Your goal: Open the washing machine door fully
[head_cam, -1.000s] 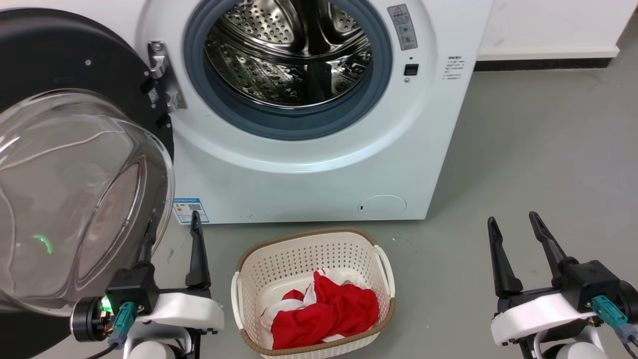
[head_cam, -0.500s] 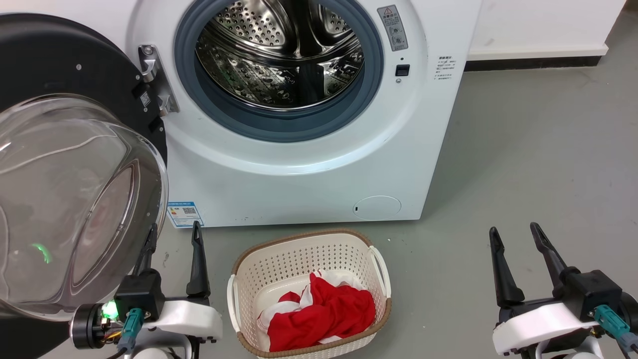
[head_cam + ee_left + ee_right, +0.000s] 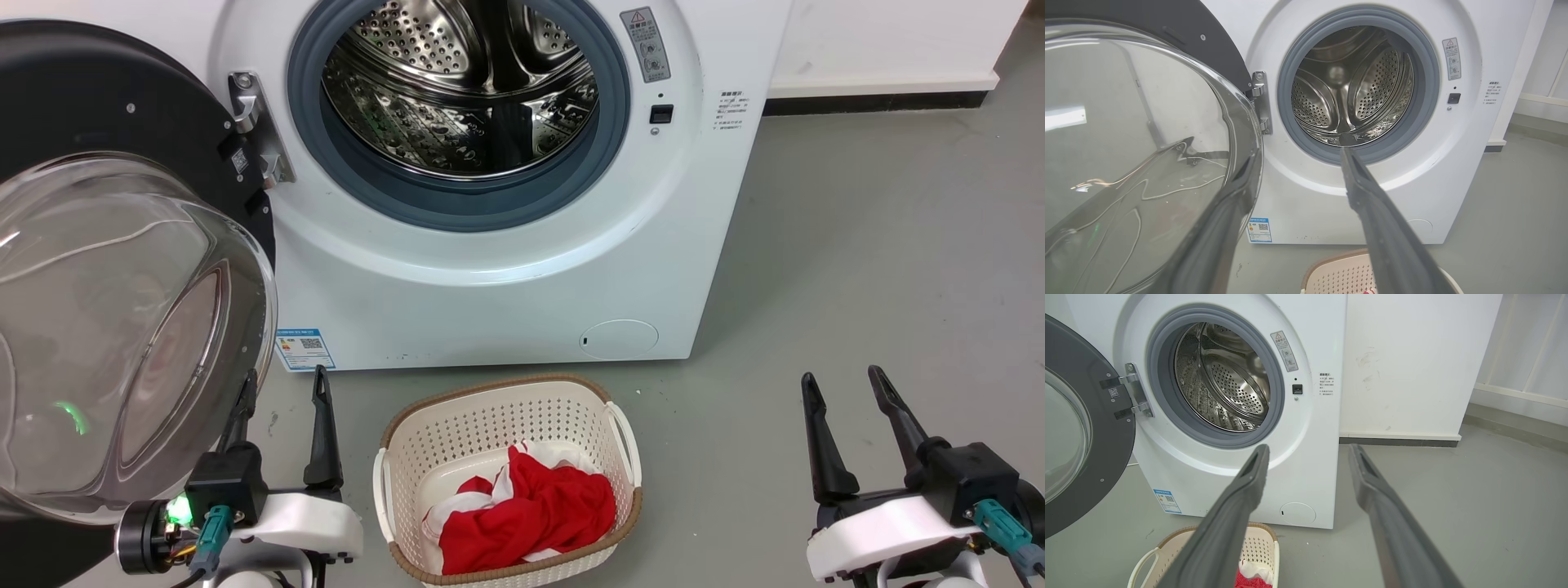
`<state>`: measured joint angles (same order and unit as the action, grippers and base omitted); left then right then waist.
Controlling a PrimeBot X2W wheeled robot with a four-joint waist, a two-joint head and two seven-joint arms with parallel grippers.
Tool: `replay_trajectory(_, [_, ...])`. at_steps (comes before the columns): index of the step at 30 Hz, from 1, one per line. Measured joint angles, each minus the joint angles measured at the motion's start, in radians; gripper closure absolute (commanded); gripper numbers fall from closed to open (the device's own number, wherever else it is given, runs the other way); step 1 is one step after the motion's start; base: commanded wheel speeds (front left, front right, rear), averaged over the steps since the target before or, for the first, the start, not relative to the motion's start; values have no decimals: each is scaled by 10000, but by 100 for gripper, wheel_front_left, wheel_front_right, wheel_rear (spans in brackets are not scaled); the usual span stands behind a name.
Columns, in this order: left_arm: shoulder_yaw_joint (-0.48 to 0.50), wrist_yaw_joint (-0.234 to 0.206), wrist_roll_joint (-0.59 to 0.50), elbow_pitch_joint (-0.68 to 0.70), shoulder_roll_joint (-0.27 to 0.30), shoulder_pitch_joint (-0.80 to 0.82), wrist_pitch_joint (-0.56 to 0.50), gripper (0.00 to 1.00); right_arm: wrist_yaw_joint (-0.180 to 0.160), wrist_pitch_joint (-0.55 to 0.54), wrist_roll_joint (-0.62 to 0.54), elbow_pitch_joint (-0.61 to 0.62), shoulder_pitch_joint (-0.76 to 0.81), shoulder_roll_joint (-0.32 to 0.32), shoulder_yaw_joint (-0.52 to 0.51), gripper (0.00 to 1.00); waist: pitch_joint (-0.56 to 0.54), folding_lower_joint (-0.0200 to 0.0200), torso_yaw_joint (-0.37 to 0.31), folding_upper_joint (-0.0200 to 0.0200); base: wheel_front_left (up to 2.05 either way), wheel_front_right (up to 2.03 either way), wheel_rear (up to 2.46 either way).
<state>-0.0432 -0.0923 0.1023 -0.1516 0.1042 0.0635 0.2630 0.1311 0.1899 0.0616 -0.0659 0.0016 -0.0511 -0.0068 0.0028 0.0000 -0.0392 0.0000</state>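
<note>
The washing machine (image 3: 506,302) stands ahead with its steel drum (image 3: 465,90) exposed. Its black washing machine door (image 3: 98,98) is swung out to the left on its hinge (image 3: 253,122), the clear glass bowl (image 3: 122,327) bulging toward me. My left gripper (image 3: 285,374) is open at the bowl's lower right edge. Its left finger (image 3: 1237,192) lies along the bowl's rim; I cannot tell if it touches. My right gripper (image 3: 841,376) is open and empty over the floor at the lower right, well clear of the machine. The door (image 3: 1094,428) stands wide of the opening.
A white basket (image 3: 620,457) holding red and white cloth (image 3: 531,510) sits on the grey floor just in front of the machine, between my grippers. A white wall (image 3: 1412,363) with a dark skirting runs to the machine's right, with open floor (image 3: 882,245) before it.
The whole head picture has shifted slightly left, so the camera moved. Both grippers sit a little lower in the picture, still open. The door holds the same angle to the machine.
</note>
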Motion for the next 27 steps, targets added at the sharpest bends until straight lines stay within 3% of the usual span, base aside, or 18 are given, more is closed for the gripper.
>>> replay_trajectory(7, [165, 109, -105, -4, -130, 0, 0, 0, 0, -4, 8, -13, -5, 0, -8, 0, 31, 0, 1, 0, 0, 0, 0])
replay_trajectory(8, [161, 107, -100, -92, -148, -12, -6, 100, 0, -4, 6, -94, 9, 0, 0, 100, 31, 0, 1, 0, 0, 0, 0])
replay_trajectory(12, [190, 134, 75, -468, -224, -214, -163, 100, 0, -38, 198, -401, 167, 2, 6, 100, 32, 0, 5, 0, 0, 0, 0])
replay_trajectory(27, [464, 499, 3007, -554, -261, -191, -861, 100, 0, -560, 3285, -677, 125, -25, -88, 100, 28, 0, 53, 0, 0, 0, 0])
